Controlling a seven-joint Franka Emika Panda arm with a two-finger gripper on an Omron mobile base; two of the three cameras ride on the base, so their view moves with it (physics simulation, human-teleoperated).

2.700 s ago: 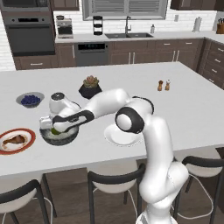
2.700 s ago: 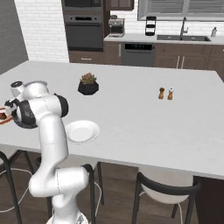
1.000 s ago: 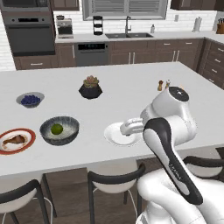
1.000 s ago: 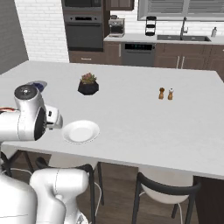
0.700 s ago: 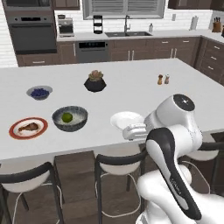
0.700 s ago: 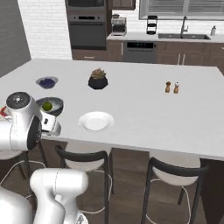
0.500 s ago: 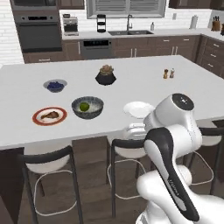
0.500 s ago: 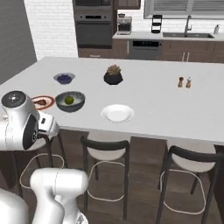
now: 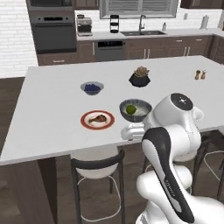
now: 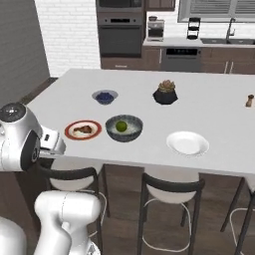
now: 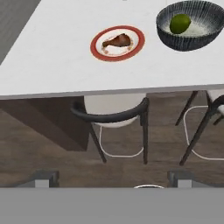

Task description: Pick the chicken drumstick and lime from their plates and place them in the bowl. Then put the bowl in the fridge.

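1. Nearest me, the gripper [image 9: 131, 131] is pulled back at the near edge of the counter [image 9: 52, 113], above a stool [image 11: 114, 114]. I see only its dark tips at the bottom of the hand view, wide apart with nothing between them, so I log it as open and empty.
2. The chicken drumstick [image 11: 117, 41] lies on the red-rimmed plate [image 11: 97, 49], left of the bowl [image 10: 112, 133].
3. The lime [image 11: 180, 23] already sits inside the bowl. The white plate [image 10: 188, 143] to its right is bare.
4. Farther back: a small bowl of blueberries [image 9: 92, 88] and a potted plant [image 9: 139, 77].
5. Risk, my judgement: the drumstick is small and tapered, so closing on its thin end could let it slip or skid off the plate.
6. Risk: a reach from this far back may clip the bowl rim, which is just beside the plate.
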